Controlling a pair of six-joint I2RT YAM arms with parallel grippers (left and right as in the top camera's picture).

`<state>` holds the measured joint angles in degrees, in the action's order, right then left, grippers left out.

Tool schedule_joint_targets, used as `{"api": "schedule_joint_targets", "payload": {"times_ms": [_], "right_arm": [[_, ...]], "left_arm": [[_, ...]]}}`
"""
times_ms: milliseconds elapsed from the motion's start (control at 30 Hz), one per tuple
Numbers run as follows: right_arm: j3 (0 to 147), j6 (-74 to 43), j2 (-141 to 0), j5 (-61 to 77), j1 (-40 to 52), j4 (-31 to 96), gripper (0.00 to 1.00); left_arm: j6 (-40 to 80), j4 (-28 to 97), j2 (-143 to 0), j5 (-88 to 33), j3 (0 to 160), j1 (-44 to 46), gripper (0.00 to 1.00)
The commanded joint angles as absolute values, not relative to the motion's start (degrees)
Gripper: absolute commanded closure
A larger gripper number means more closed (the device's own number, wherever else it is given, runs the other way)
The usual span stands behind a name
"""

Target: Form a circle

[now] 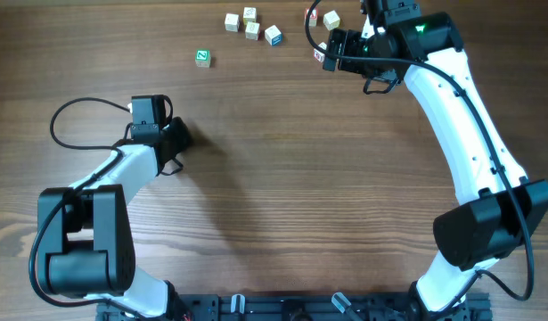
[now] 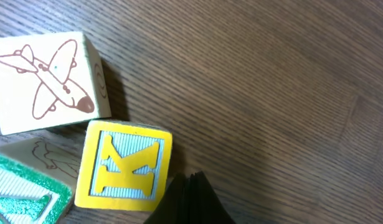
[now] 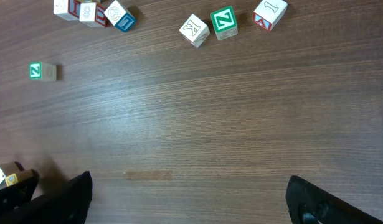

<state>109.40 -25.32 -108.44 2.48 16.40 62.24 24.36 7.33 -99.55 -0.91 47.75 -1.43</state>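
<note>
Wooden loose cubes lie just left of the right gripper, jaws wide apart; more cubes sit beside the left gripper, closed and empty.

The left arm and right arm are wearing white shells between bulky, rounded black joint housings. A thin black cable is looping out at nine o'clock from the left arm's wrist. A green light is glowing at the right arm's twelve o'clock end. The left hand and right hand are showing matte black.
</note>
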Motion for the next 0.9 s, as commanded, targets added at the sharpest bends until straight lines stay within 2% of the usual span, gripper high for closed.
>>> {"api": "schedule_joint_targets", "payload": {"times_ms": [0, 133, 400, 867], "right_arm": [[109.91, -25.63, -107.92, 1.28, 16.51, 62.15, 0.0], [109.91, -25.65, -107.92, 1.28, 16.51, 62.15, 0.0], [109.91, -25.63, -107.92, 1.28, 16.51, 62.15, 0.01], [109.91, -25.63, -107.92, 1.28, 16.51, 62.15, 0.0]], "left_arm": [[24.47, 7.57, -100.07, 0.58, 47.64, -1.23, 0.96], [24.49, 7.55, -100.07, 0.51, 47.64, -1.23, 0.96], [24.49, 1.91, -99.5, -12.21, 47.66, -0.62, 0.95], [27.94, -4.6, -90.8, -9.34, 54.04, -0.64, 0.94]]}}
